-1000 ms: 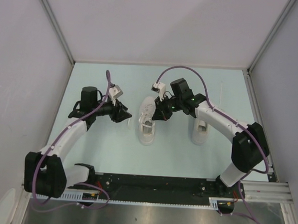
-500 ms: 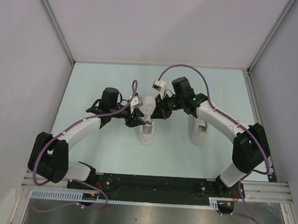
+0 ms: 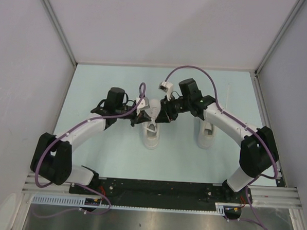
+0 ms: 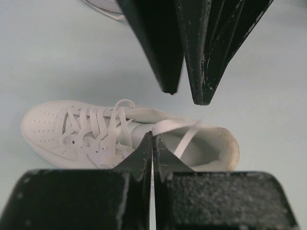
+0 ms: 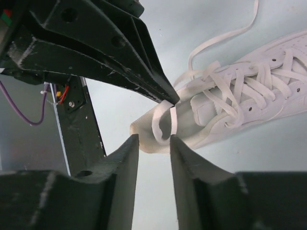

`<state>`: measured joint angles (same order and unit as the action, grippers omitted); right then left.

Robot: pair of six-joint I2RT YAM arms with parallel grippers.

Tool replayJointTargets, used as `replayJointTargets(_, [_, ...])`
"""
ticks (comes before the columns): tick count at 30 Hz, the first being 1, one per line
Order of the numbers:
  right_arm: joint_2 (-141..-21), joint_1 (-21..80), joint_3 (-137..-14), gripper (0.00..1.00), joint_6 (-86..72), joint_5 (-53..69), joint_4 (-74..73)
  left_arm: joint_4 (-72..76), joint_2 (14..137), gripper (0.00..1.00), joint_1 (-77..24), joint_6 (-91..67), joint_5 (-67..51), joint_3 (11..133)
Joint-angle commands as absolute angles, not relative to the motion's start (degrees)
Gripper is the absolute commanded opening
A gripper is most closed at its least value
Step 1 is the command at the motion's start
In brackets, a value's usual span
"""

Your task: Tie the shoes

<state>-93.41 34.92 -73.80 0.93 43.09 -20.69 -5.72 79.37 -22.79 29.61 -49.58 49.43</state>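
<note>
Swung in from the left: left hand [image 4: 152,139], pinching the lace [image 5: 153,125] | right hand [image 5: 154,140] narrow, astride the loop | shoe [image 4: 53,127] mid bench [image 3: 100,153] | lace soft, light, slippery; I'd grip mid-loop, pull gently

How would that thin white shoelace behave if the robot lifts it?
Probably floppy: the lace droops in a limp loop from the shut tips of the left gripper. Likely very light, being a thin flat strip. It might slip from a weak pinch.
</note>
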Motion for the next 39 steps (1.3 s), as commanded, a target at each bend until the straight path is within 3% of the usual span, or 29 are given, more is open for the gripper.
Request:
replayJointTargets(1, [-92.8,33.8,-73.6,0.43,-3.7,46.9,-19.3,-8.0,75.5,0.0,-25.0,40.2,-50.4,51.3])
replayJointTargets(12, [-96.6,32.4,-73.6,0.41,-12.5,55.4,-17.0,-5.3,69.0,0.0,-31.1,51.3,-41.0,46.0])
replayJointTargets(20, [-98.5,33.0,-73.6,0.4,-14.2,57.5,-16.1,-5.1,68.6,0.0,-33.1,51.2,-38.5,45.9])
replayJointTargets(26, [-99.9,33.0,-73.6,0.14,-15.3,57.0,-15.4,-3.7,68.5,0.0,-33.4,49.8,-37.5,45.5])
replayJointTargets(27, [-100.2,32.9,-73.6,0.0,-15.4,57.1,-15.4,-4.0,68.4,0.0,-33.5,49.6,-37.4,45.6])
replayJointTargets(29, [-100.0,32.5,-73.6,0.0,-15.5,57.0,-15.3,-4.2,68.4,0.06,-33.5,48.4,-36.9,46.1])
replayJointTargets(30, [-99.8,32.2,-73.6,0.0,-15.5,56.9,-15.4,-4.5,68.5,0.15,-33.4,47.1,-35.1,46.5])
replayJointTargets(32, [-99.0,31.3,-73.6,0.0,-14.2,55.9,-16.1,-6.7,68.5,0.23,-32.8,43.5,-34.5,48.2])
replayJointTargets(36, [-97.5,30.2,-73.4,0.0,-12.0,53.3,-17.2,-10.8,70.4,0.43,-26.2,37.7,-41.2,52.6])
replayJointTargets(39, [-96.8,30.0,-73.1,0.0,-10.3,51.8,-17.5,-12.2,73.0,0.47,-22.8,33.5,-44.0,56.7])
